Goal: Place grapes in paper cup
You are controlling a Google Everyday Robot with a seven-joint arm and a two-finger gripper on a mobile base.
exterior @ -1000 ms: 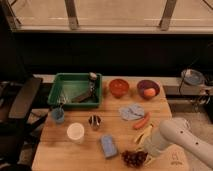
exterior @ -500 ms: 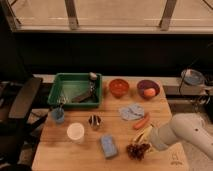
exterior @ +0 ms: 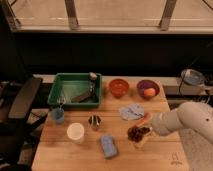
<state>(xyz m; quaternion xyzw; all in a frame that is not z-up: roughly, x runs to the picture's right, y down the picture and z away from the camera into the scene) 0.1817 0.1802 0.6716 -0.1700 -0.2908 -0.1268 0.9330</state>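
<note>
The grapes (exterior: 137, 133), a dark purple-red bunch, hang at the tip of my gripper (exterior: 143, 137) over the table's right front part. The gripper reaches in from the right on the white arm (exterior: 182, 120) and is shut on the bunch. The paper cup (exterior: 75, 132), plain white, stands upright at the left front of the table, well to the left of the grapes. A metal cup (exterior: 93, 121) and a blue sponge (exterior: 108, 146) lie between them.
A small blue cup (exterior: 58, 116) stands left of the paper cup. A green bin (exterior: 76, 90), a red bowl (exterior: 119, 87) and a purple bowl (exterior: 148, 90) line the back. A grey cloth (exterior: 131, 111) and an orange carrot (exterior: 145, 119) lie by the arm. A black chair (exterior: 20, 100) stands at the left.
The grapes have come up off the table's front edge with the gripper and moved farther back over the table. The arm has swung up and back.
</note>
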